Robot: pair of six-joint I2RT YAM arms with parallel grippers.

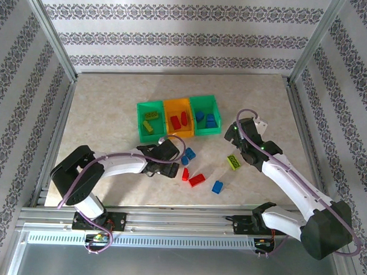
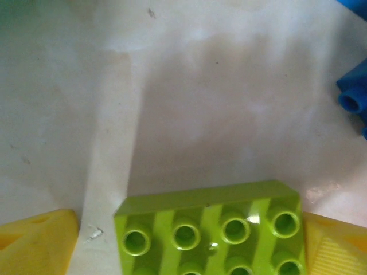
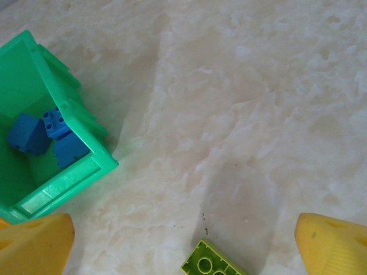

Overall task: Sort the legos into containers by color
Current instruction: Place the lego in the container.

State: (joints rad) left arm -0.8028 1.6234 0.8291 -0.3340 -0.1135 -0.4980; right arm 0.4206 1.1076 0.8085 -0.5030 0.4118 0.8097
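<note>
Left gripper (image 2: 189, 243): fingers (image 2: 335, 243) spread about a yellow-green brick (image 2: 209, 226). The wrist view shows one pad touching it and the other apart. Right gripper (image 3: 183, 243): spread wide, second yellow-green brick (image 3: 213, 263) at 6 o'clock. Overhead adds loose red and blue legos (image 1: 197, 179) between the arms and containers (image 1: 177, 102) at 12 o'clock.

Glossy plastic lego (image 2: 206, 229) on a smooth, stone-patterned table (image 1: 112, 99).

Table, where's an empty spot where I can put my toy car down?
The table is bare between the bins and the back wall, and left of the bins. It's crowded in front of the bins, where loose bricks lie between the left arm and the right arm.
</note>
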